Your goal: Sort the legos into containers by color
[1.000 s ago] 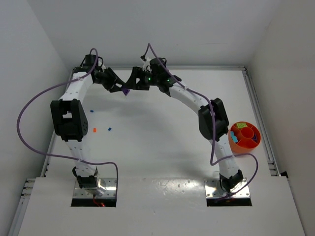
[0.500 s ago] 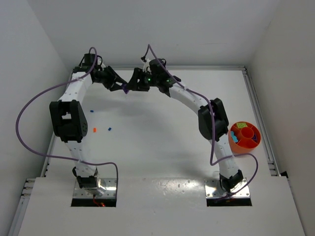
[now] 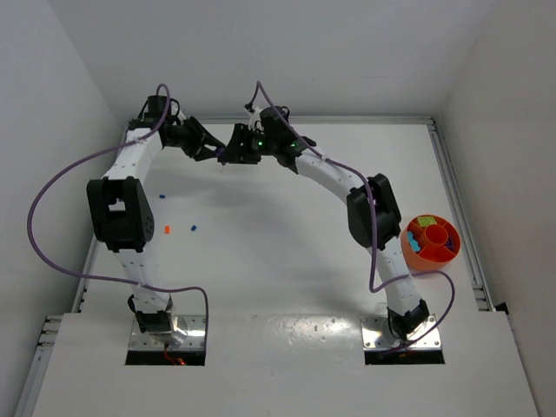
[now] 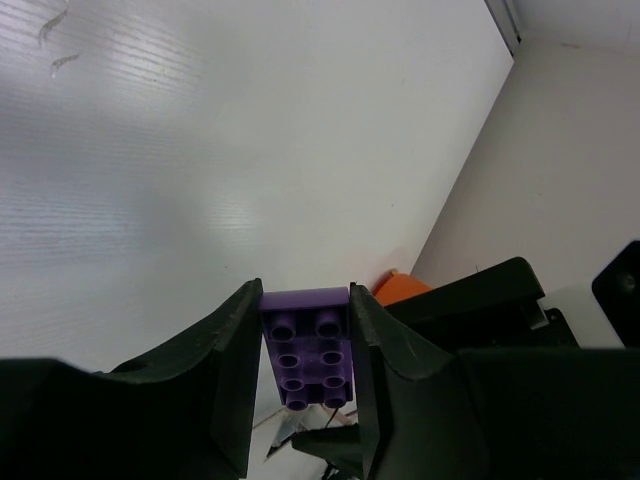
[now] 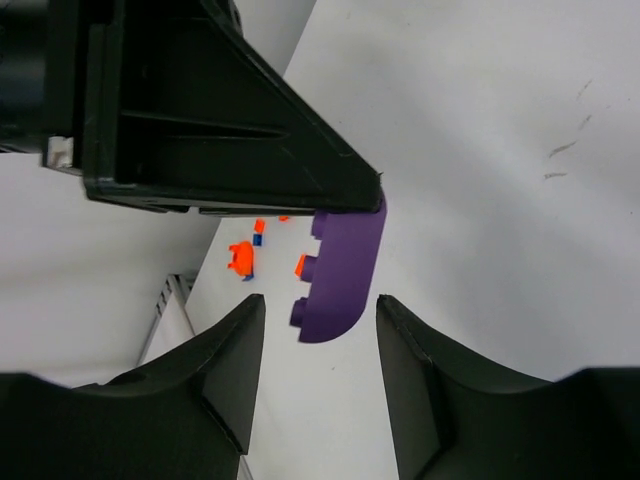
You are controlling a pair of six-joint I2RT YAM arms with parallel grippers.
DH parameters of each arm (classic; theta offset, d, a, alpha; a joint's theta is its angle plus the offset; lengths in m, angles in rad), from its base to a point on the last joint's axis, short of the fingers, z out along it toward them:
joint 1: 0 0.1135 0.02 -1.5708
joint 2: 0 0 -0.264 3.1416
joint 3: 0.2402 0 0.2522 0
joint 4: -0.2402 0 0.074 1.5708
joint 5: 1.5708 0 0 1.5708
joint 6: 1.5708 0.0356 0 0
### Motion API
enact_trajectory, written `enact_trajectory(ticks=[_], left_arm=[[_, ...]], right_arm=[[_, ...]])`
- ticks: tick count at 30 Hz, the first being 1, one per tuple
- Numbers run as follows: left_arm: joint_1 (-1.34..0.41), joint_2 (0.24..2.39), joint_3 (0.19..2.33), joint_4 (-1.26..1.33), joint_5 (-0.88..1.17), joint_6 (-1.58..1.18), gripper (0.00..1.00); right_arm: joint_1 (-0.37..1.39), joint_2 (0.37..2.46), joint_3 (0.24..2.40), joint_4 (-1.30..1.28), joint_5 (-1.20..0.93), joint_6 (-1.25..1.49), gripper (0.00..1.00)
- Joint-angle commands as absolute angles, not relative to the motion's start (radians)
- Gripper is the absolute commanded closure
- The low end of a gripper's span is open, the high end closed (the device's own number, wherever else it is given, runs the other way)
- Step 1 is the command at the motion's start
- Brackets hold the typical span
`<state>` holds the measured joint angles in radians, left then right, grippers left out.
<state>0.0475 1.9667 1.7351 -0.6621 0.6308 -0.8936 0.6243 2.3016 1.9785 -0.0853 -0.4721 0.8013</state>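
A purple brick clamped in the left gripper, right gripper with fingers apart either side of the brick, not touching it, orange bowl well apart from the brick.

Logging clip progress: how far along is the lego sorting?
Done: several bricks lie in the round orange divided bowl. In hand: left gripper clamps a purple lego plate; open right gripper flanks it. Left: a small orange brick and two blue bricks on the white table.
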Motion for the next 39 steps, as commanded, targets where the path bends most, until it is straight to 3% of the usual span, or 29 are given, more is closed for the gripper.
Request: enact_trajectory(ticks=[1, 10, 15, 18, 19, 22, 25, 26, 27, 31, 34, 39], left_arm=[[0.058, 1.898, 1.715, -0.635, 0.661, -0.913, 1.00], [0.048, 1.870, 1.695, -0.635, 0.670, -0.913, 1.00], [0.048, 1.861, 1.664, -0.626, 0.680, -0.913, 1.00], [0.048, 1.861, 1.664, -0.626, 0.680, -0.904, 0.75], [0.048, 1.861, 1.664, -0.626, 0.680, -0.904, 0.59], [0.048, 1.870, 1.683, -0.626, 0.670, -0.893, 0.44], [0.057, 1.870, 1.683, -0.626, 0.647, -0.865, 0.21], [0.057, 1.870, 1.683, -0.626, 0.632, -0.865, 0.05], [0.067, 1.870, 1.683, -0.626, 0.632, -0.865, 0.00], [0.089, 1.882, 1.718, -0.615, 0.607, -0.806, 0.00], [0.089, 1.919, 1.778, -0.615, 0.678, -0.599, 0.00], [0.060, 1.954, 1.916, -0.626, 0.799, -0.296, 0.00]], right_arm=[[0.630, 2.316, 1.997, -0.044, -0.471, 0.798, 0.51], [0.630, 2.316, 2.006, -0.044, -0.462, 0.779, 0.63], [0.630, 2.304, 1.997, -0.035, -0.462, 0.746, 0.77], [0.621, 2.255, 1.965, -0.035, -0.482, 0.689, 0.87], [0.612, 2.240, 1.954, -0.047, -0.482, 0.661, 0.89], [0.594, 2.154, 1.889, -0.090, -0.482, 0.560, 0.94], [0.556, 2.038, 1.775, -0.164, -0.482, 0.430, 0.95], [0.545, 2.004, 1.749, -0.187, -0.482, 0.396, 0.96], [0.534, 1.971, 1.724, -0.214, -0.482, 0.362, 0.96], [0.442, 1.838, 1.654, -0.449, -0.443, 0.133, 0.96], [0.367, 1.749, 1.644, -0.741, -0.364, -0.008, 0.96], [0.241, 1.651, 1.655, -1.014, -0.243, -0.164, 0.96]])
